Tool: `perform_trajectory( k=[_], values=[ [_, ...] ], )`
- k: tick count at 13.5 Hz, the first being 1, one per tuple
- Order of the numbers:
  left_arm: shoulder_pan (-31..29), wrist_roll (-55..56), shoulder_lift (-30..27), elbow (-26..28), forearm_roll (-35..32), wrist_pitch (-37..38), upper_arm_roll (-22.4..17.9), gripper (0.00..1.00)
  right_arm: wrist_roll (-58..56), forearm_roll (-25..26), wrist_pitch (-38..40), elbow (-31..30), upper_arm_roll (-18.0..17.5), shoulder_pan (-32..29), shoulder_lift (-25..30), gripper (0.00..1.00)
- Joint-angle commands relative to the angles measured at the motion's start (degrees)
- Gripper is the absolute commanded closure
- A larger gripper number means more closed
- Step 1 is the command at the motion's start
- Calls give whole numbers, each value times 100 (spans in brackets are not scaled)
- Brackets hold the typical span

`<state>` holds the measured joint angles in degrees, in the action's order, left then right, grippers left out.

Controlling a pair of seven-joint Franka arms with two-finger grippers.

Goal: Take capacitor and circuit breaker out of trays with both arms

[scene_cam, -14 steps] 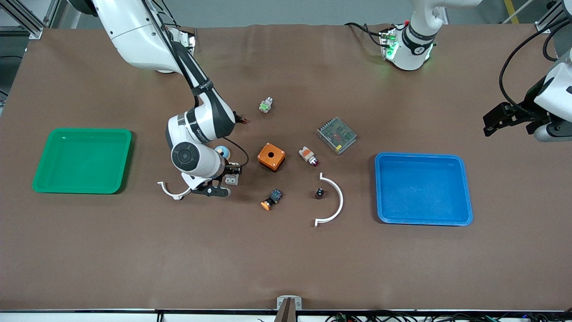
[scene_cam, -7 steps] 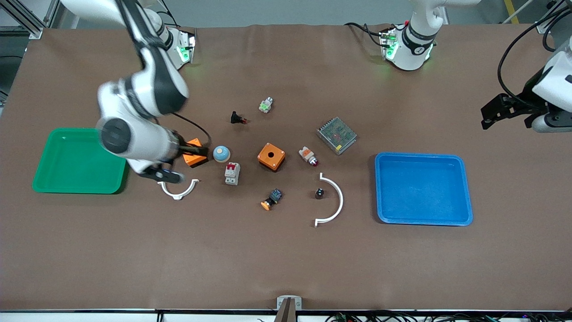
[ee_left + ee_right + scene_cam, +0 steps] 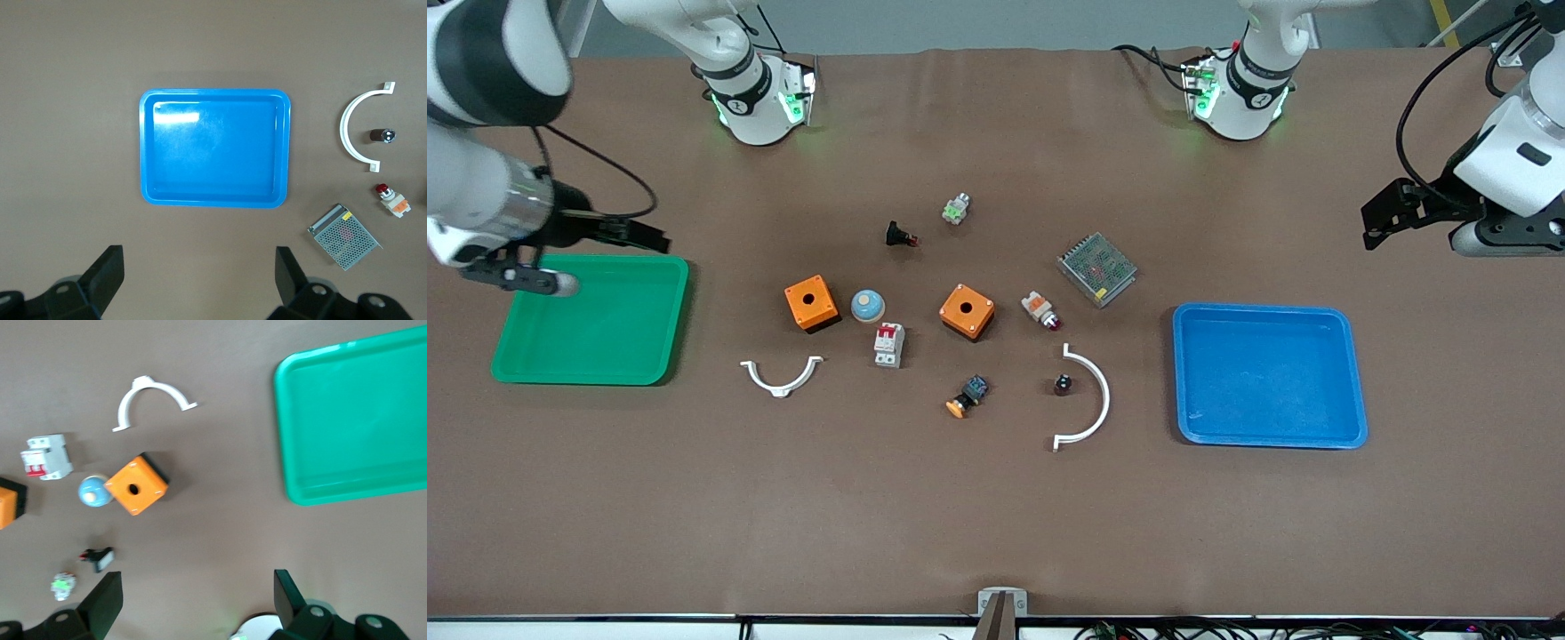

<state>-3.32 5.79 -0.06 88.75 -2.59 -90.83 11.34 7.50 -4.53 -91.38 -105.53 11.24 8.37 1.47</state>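
A brown table point(image 3: 996, 516) carries a scatter of small electrical parts between two trays: a green tray point(image 3: 591, 320) at the right arm's end and a blue tray point(image 3: 1267, 373) at the left arm's end. In the middle lie two orange boxes point(image 3: 811, 303) point(image 3: 967, 311), a pale blue dome point(image 3: 867, 306) between them, a metal mesh box point(image 3: 1097, 268), a white-orange part with a red tip point(image 3: 1041, 310), a black-blue part with an orange cap point(image 3: 967, 396), a small black button part point(image 3: 899, 235) and a green-white piece point(image 3: 956, 209).

Nothing rests on or against either task item. The right gripper point(image 3: 587, 253) hangs over the edge of the green tray that lies farthest from the front camera, fingers spread and holding nothing. The left gripper point(image 3: 1383, 213) waits above bare table past the blue tray, fingers also spread apart and empty.

The breaker point(image 3: 888, 344), a white-grey block with red levers at one end, lies flat just beside the blue dome, nearer the front camera. A small white clip point(image 3: 781, 377) lies near it. The capacitor point(image 3: 1063, 385), a tiny black cylinder, sits inside the curve of a large white half-ring point(image 3: 1094, 400), close to the blue tray.
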Motion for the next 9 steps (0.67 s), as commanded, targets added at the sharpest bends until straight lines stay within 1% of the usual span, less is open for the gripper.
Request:
perform_trajectory(
  k=[1,3,4,6,9],
  values=[
    [-143,-87,-196,63,109,127,88,0,-319,189,-20,319,-96,-283,47,0],
    [-143,-96,-187,46,144,127,96,0,-311,312,-11,960,-105,-283,11,0],
    [-143,-96,-179,46,196,127,105,0,-302,286,-20,1259,-105,-292,-15,0],
    [-143,-96,-170,37,197,153,123,0,-311,233,-29,1577,-96,-327,-103,0],
    [-143,-78,-170,28,197,249,123,0,-302,242,-29,1701,-96,-336,-156,0]
  ],
)
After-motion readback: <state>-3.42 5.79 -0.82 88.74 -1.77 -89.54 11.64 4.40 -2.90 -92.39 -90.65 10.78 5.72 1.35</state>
